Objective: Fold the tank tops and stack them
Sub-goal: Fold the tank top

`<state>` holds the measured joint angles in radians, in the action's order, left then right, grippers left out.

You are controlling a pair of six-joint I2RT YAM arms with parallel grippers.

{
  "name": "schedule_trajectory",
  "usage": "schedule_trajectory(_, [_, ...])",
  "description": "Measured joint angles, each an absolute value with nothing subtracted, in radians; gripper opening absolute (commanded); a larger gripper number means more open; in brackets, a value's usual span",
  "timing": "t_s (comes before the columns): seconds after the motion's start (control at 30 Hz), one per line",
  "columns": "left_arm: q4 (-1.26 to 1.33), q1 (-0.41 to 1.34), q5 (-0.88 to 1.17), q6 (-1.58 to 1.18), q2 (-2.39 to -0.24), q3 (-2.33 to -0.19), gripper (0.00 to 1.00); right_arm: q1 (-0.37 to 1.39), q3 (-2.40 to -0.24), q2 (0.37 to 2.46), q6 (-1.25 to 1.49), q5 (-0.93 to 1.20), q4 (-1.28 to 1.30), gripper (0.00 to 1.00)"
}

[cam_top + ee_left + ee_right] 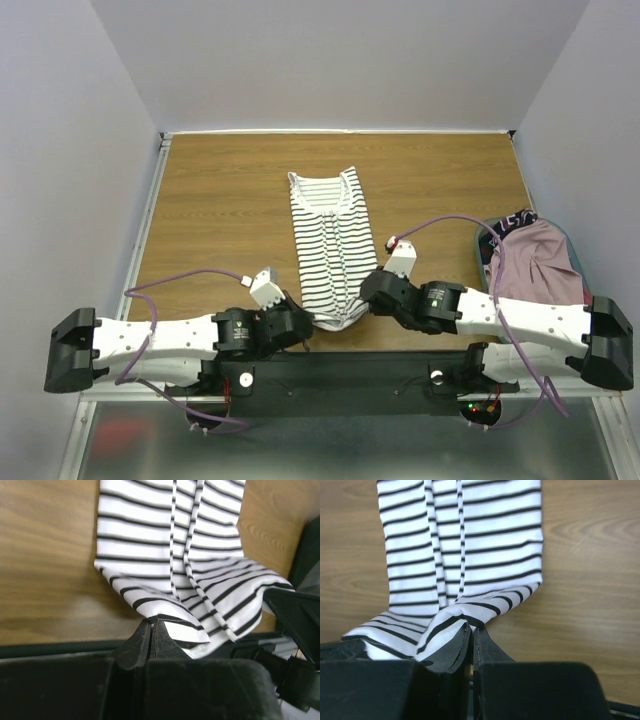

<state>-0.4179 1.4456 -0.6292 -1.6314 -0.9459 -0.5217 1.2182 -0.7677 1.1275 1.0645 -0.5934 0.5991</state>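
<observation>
My left gripper [152, 626] and right gripper [471, 630] each pinch a hem corner of the striped tank top [330, 240], which lies mid-table [200, 200], hem at the table's near edge. It looks soft, light and limp, so I judge corners the best hold. The pink tank top [540, 265] waits at the table's right edge.

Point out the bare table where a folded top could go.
The widest bare table lies between its left edge and the striped top; another patch sits between that top and the pink top. Crowded: the near edge, where the left hand and right hand pinch the striped hem, and around the pink top.
</observation>
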Motion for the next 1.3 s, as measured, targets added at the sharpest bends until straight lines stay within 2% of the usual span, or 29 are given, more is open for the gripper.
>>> schedule_trajectory(0.37, [-0.186,1.111,-0.62,-1.272,-0.935,-0.522,0.0,1.103,-0.828,1.226,0.865,-0.672,0.498,0.04])
schedule_trajectory(0.77, [0.022,0.856,-0.534,-0.974,-1.151,-0.642,0.0,0.881,-0.941,1.37,0.626,-0.642,0.29,0.01])
schedule_trajectory(1.13, [0.162,0.669,-0.419,-0.807,-1.363,-0.792,0.0,0.742,-1.134,1.626,0.522,-0.522,0.163,0.02])
schedule_trajectory(1.17, [0.183,0.64,-0.402,-0.794,-1.403,-0.802,0.01,0.728,-1.147,1.654,0.519,-0.51,0.154,0.09])
schedule_trajectory(1.2, [0.2,0.627,-0.39,-0.785,-1.422,-0.807,0.07,0.708,-1.168,1.695,0.516,-0.488,0.147,0.16])
schedule_trajectory(1.23, [0.22,0.602,-0.367,-0.77,-1.463,-0.82,0.18,0.693,-1.184,1.72,0.516,-0.473,0.147,0.27])
schedule_trajectory(1.27, [0.231,0.587,-0.355,-0.762,-1.493,-0.832,0.23,0.676,-1.206,1.757,0.512,-0.459,0.144,0.44])
schedule_trajectory(1.3, [0.246,0.567,-0.33,-0.746,-1.541,-0.855,0.34,0.668,-1.218,1.776,0.513,-0.451,0.141,0.52])
